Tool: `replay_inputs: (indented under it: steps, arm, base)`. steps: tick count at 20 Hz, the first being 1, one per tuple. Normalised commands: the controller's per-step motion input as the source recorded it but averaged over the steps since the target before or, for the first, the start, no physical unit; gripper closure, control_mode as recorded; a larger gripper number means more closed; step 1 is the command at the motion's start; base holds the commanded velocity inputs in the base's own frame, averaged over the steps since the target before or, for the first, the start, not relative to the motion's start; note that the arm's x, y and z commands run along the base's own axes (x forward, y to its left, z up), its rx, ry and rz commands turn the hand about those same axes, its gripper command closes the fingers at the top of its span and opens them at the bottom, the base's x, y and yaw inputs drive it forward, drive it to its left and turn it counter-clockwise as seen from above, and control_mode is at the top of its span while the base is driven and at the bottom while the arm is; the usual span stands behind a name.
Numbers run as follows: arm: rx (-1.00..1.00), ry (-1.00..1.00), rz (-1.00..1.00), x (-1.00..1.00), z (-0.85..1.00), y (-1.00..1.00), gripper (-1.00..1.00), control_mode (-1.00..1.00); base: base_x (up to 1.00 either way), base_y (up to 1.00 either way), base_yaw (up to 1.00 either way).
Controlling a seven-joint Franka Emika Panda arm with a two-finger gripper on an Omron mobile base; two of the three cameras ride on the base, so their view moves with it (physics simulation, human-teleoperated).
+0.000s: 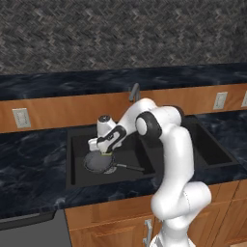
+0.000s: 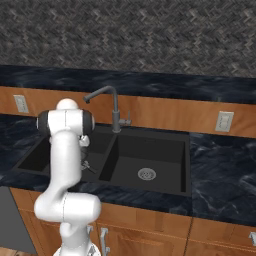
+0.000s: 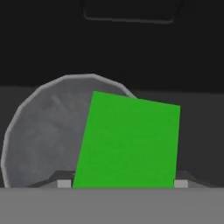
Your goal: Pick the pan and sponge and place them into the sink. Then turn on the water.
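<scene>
While the arm is bent low into the left basin of the sink [image 1: 77,159], the sponge [image 3: 129,142] is gripped between the fingers of the claw [image 1: 107,152], held just above the pan [image 1: 99,163], pan laid on the basin floor, handle pointed right.

Pan and sponge in the sink's left basin

Dark grey round pan [image 1: 99,163] lies flat on the black sink's [image 1: 77,144] floor, thin handle pointing to 4 o'clock. Bright green sponge [image 3: 129,142] sits tilted over the pan's rim at 3 o'clock in the hand view.
</scene>
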Motion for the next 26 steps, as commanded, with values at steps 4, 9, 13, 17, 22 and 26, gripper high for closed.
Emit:
replay_inputs:
  steps: [4, 9, 13, 17, 22, 26]
  arm:
    - [-0.13, 0.10, 0.11, 0.34, -0.72, 0.14, 1.00, -1.00]
    - [-0.09, 0.10, 0.11, 0.43, -0.64, 0.04, 1.00, -1.00]
    - [-0.04, 0.09, 0.09, 0.47, -0.52, 0.00, 1.00, -1.00]
    - [-0.06, 0.06, 0.07, 0.39, -0.39, 0.03, -1.00, -1.00]
    - [-0.01, -0.01, 0.03, 0.02, 0.14, 0.00, -1.00, -1.00]
    - [0.00, -0.06, 0.02, -0.14, 0.52, -0.02, -1.00, -1.00]
  base:
    - [0.00, 0.00, 0.00]
    - [0.00, 0.00, 0.00]
    - [0.00, 0.00, 0.00]
    - [0.00, 0.00, 0.00]
    - [0.00, 0.00, 0.00]
    - [0.00, 0.00, 0.00]
